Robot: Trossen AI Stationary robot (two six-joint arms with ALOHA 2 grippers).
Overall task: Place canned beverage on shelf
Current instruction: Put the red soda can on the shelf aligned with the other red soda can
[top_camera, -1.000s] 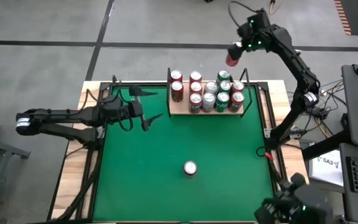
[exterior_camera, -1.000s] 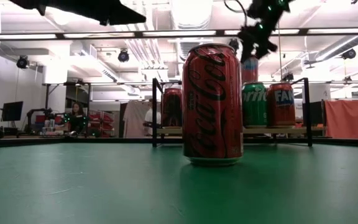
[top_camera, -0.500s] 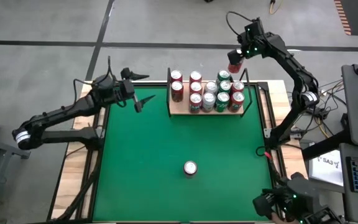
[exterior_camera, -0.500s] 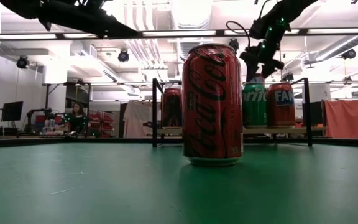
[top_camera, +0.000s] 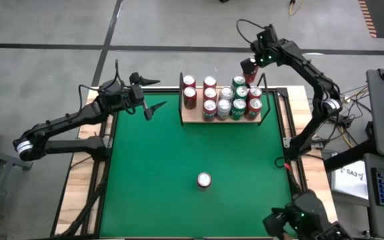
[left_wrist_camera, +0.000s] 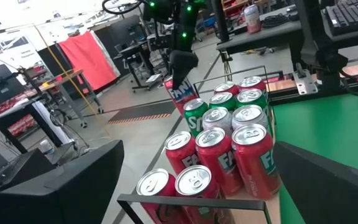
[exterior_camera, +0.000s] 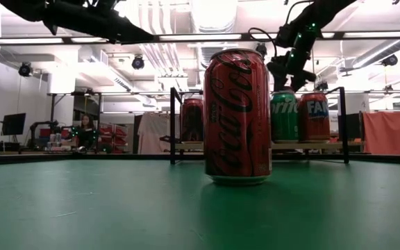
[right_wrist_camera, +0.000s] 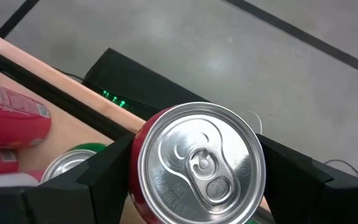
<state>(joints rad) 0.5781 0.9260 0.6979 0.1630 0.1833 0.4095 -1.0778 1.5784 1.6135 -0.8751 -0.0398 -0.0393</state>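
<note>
One red can (top_camera: 249,66) in the right gripper (top_camera: 253,65) has dropped nearer the shelf (top_camera: 193,114).

A red can (right_wrist_camera: 197,165), silver top and pull tab facing the camera, sits clamped between the right pincer (right_wrist_camera: 197,180)'s dark fingers (right_wrist_camera: 107,165), above a wooden bench edge (right_wrist_camera: 61,99) and grey floor (right_wrist_camera: 185,50).

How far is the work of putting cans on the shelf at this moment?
Mostly done: many cans stand packed on the shelf. In hand: the right gripper is shut on a red can at the shelf's far right corner, not yet set down. Left: one red cola can stands alone on the green table. The left gripper hangs open beside the shelf's left end.
</note>
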